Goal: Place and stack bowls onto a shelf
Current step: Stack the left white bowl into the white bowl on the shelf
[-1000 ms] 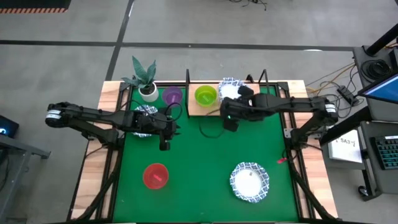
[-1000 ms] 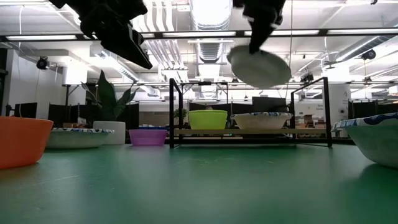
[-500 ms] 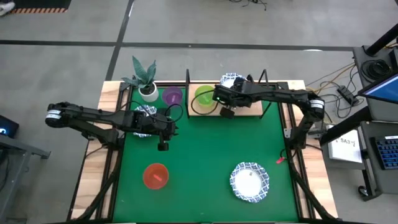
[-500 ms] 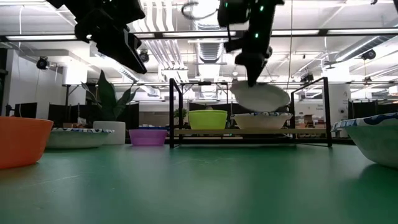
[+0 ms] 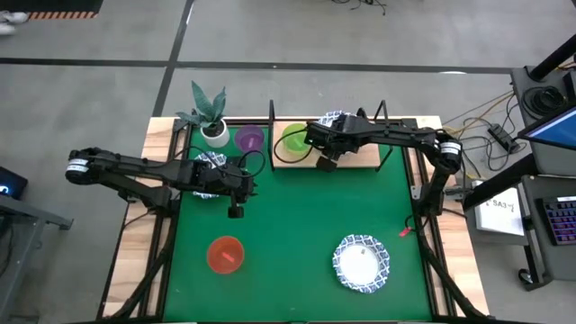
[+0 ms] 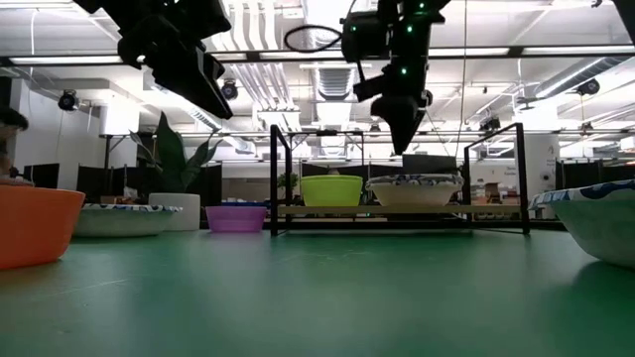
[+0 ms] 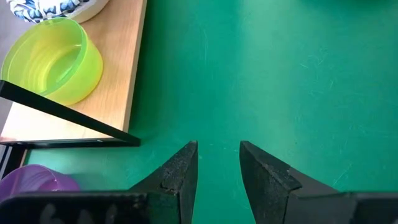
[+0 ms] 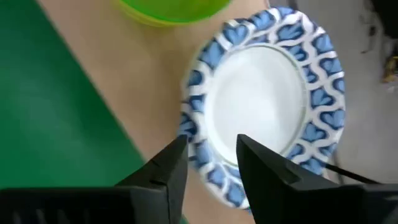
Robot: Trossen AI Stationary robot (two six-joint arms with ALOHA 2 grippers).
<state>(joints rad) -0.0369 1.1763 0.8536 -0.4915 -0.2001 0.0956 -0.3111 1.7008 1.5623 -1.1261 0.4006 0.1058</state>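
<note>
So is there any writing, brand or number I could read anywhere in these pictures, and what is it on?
None can be read.
White sheet of paper beside the table's right edge: dark marks, too small to read.
White bowl with a blue patterned rim on the light wooden shelf: pattern only, no letters.
Lime-green plastic bowl: plain.

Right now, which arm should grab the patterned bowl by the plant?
Left. The left gripper hangs open just beside that patterned bowl; the right gripper is over the shelf.
</note>
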